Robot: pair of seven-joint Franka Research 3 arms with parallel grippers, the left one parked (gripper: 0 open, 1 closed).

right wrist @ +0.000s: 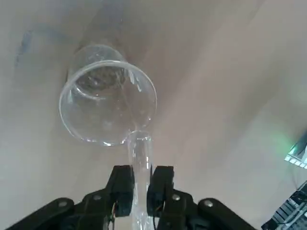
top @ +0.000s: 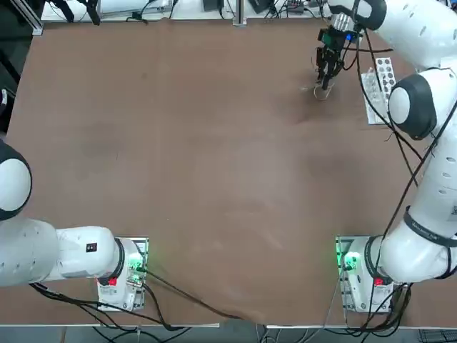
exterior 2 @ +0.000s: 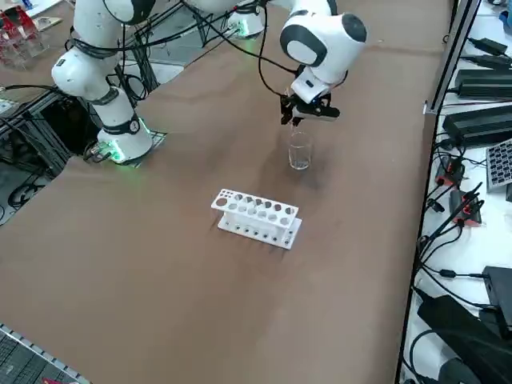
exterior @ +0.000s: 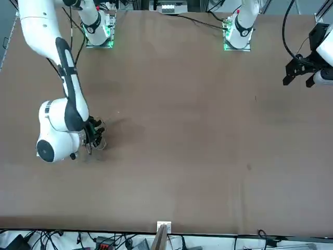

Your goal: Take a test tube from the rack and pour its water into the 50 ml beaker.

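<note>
Black claw (right wrist: 141,191) shut on test tube (right wrist: 140,167)

The rack's plate (exterior 2: 256,210) was seen in plain white, its two rows of round holes patterned darker against it. The table (exterior 2: 160,264) was shown in brown, with duskier smudges spread across it! The 50 ml beaker (right wrist: 108,103) was left colourless and clear, brown seen right through it, and its rim was picked out in pale highlights. Colourless too, the test tube (right wrist: 141,172) was streaked with whitish glints. Black was worn by the right gripper (right wrist: 152,191), its screws (right wrist: 176,197) dotted in silver-grey. The right arm (top: 428,164) was cased in white, banded with dark grey, and green light was cast at its base (top: 353,261).
</note>
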